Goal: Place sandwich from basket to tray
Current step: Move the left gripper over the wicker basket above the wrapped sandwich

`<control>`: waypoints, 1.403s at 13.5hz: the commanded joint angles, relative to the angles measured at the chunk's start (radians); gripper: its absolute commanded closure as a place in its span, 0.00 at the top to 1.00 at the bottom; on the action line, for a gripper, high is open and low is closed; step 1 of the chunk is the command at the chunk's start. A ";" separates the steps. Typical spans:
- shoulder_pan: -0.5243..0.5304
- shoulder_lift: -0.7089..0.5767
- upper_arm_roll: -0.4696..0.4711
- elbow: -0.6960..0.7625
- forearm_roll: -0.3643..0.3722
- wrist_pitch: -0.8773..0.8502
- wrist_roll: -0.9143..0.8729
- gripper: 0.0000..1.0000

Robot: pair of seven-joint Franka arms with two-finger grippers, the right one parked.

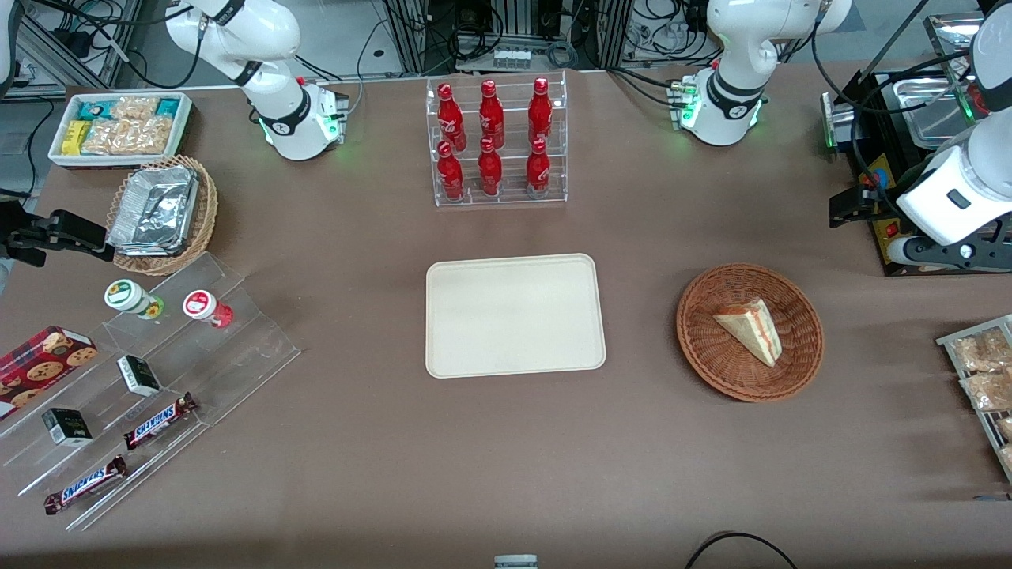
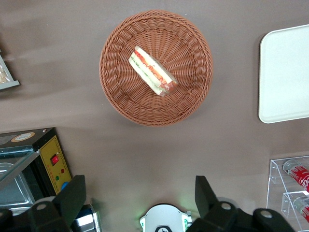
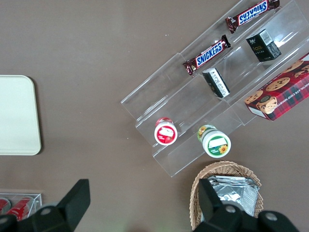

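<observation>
The sandwich [image 1: 751, 328] [image 2: 152, 72], a pale bread wedge with red-orange and green filling, lies in the round reddish-brown wicker basket [image 1: 704, 371] [image 2: 116, 92]. The cream tray [image 1: 514, 316] [image 2: 285, 72] lies flat and bare beside the basket, toward the parked arm's end. My left gripper [image 1: 850, 207] [image 2: 140, 195] hangs high over the table. It is farther from the front camera than the basket and toward the working arm's end. Its black fingers [image 2: 72, 198] stand wide open with nothing between them.
A black box with a yellow button panel [image 1: 885, 182] [image 2: 53, 159] stands close to the gripper. A clear rack of red bottles [image 1: 494, 142] stands farther back than the tray. A wire rack of snack packets [image 1: 984, 379] sits at the working arm's end.
</observation>
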 commanded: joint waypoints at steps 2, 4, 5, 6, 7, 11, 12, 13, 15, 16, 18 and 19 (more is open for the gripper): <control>-0.008 -0.003 0.007 0.021 -0.006 0.013 -0.005 1.00; -0.010 0.006 0.007 0.006 0.002 0.055 -0.007 1.00; -0.010 0.012 0.007 -0.020 -0.001 0.087 -0.007 1.00; -0.008 0.018 0.007 -0.046 -0.006 0.114 -0.007 1.00; -0.007 0.023 0.007 -0.077 -0.006 0.128 -0.004 1.00; -0.005 0.060 0.008 -0.186 0.000 0.269 -0.002 1.00; -0.001 0.075 0.008 -0.209 0.000 0.305 -0.002 1.00; 0.007 0.092 0.008 -0.229 0.000 0.335 -0.004 1.00; 0.007 0.132 0.008 -0.240 0.000 0.366 -0.011 1.00; 0.007 0.155 0.008 -0.238 -0.002 0.375 -0.012 1.00; 0.005 0.172 0.008 -0.267 -0.002 0.438 -0.015 1.00; 0.005 0.172 0.008 -0.295 0.000 0.476 -0.018 1.00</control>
